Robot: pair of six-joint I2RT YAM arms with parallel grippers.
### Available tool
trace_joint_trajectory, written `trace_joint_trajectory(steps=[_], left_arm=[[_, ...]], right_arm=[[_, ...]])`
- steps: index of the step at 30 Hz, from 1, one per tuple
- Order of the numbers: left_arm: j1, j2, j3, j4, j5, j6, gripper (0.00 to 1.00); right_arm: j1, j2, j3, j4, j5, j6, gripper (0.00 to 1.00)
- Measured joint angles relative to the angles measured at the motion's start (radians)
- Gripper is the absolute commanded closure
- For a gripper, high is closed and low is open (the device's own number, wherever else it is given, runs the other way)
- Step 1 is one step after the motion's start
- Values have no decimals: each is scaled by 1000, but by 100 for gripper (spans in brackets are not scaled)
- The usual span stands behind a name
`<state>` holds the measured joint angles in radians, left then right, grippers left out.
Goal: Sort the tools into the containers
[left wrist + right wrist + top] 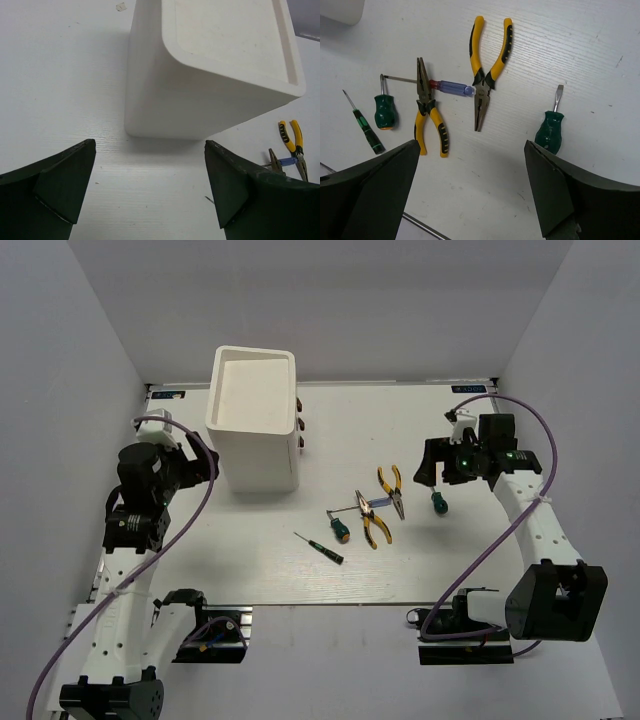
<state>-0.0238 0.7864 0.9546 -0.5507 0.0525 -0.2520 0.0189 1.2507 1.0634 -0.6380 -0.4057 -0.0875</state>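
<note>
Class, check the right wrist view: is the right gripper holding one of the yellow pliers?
No: the right gripper stands open and empty; both yellow pliers lie on the table.

The left arm (pixel 140 490) and right arm (pixel 530 515) hang raised — jaws spread wide (both empty).

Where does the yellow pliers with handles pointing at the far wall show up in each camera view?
Top external: the pliers, right of centre.
Left wrist: right edge, lower half.
Right wrist: upper middle.
Shared landmark: the blue-handled screwdriver beside its pivot, seen in all three.
</note>
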Motion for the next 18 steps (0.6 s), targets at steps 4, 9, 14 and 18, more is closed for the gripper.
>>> trace_joint_trajectory(steps=[4, 9, 14, 18], left_arm=[[0, 29, 10, 5, 50, 6, 16], [0, 93, 14, 21, 113, 18, 98], [0, 201, 95, 40, 145, 33, 100], [-6, 281, 183, 73, 161, 46, 41]], right_arm=[[0, 0, -13, -6, -31, -76, 9], [-1, 21, -9, -61, -108, -237, 47], [-3, 94, 11, -98, -208, -317, 100], [0, 111, 13, -64, -359, -389, 27]])
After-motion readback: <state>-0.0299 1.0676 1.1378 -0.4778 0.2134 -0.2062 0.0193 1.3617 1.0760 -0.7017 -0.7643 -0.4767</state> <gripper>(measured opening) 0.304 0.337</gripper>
